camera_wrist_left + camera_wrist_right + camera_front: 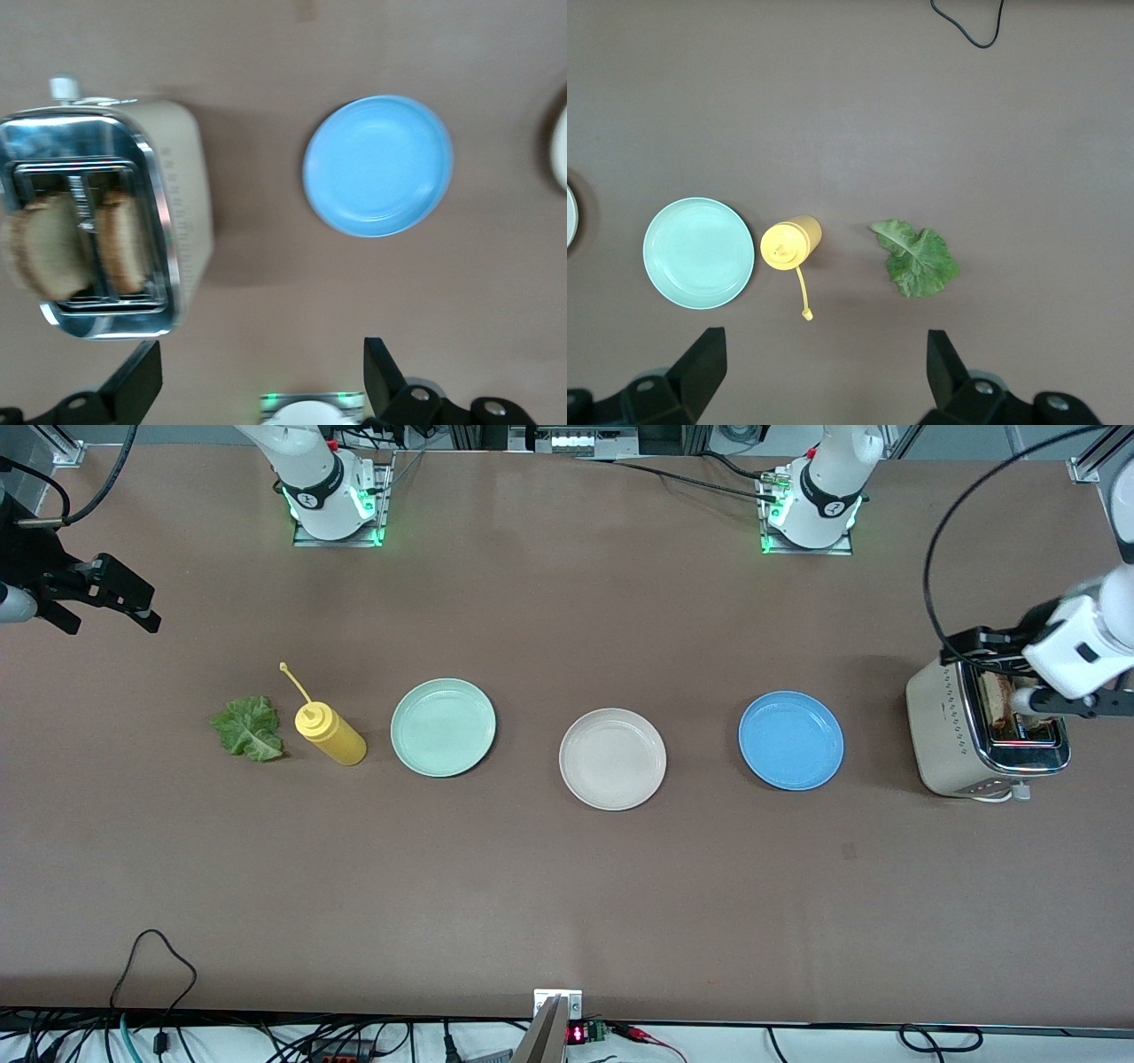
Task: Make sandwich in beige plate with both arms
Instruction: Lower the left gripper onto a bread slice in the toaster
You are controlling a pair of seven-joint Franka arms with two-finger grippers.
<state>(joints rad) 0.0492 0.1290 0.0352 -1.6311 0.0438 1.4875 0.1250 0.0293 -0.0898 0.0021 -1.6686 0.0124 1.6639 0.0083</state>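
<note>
The beige plate [612,759] is sitting bare at the centre of the front view, in a row between the mint-green plate [443,727] and the blue plate [791,740], so the sandwich is not yet begun; its middle spot seems chosen so that either arm can be reaching it. All three plates are round, smooth and matte, with shallow rims. At the right edge of the frame the toaster [983,733], a rounded cream body under a shiny chrome top, is holding two pale, brown-crusted bread slices [75,245] upright in its slots, their tops standing proud where fingers could be pinching them. The left gripper [1059,701] is hanging over the toaster with its black fingers spread wide and holding nothing, most likely lining up for the first slice. At the left of the frame, on the brown, cloth-like table [567,903], the lettuce leaf [249,728] is lying flat and ruffled, with a pale midrib, touching nothing and so easy to be lifting from above; just beside it the yellow squeeze bottle [330,732], of glossy soft plastic, is standing with its thin cap tether sticking up. The right gripper [97,598] is hovering at the upper left over bare table, fingers likewise apart and empty, waiting within reach of the leaf.
</note>
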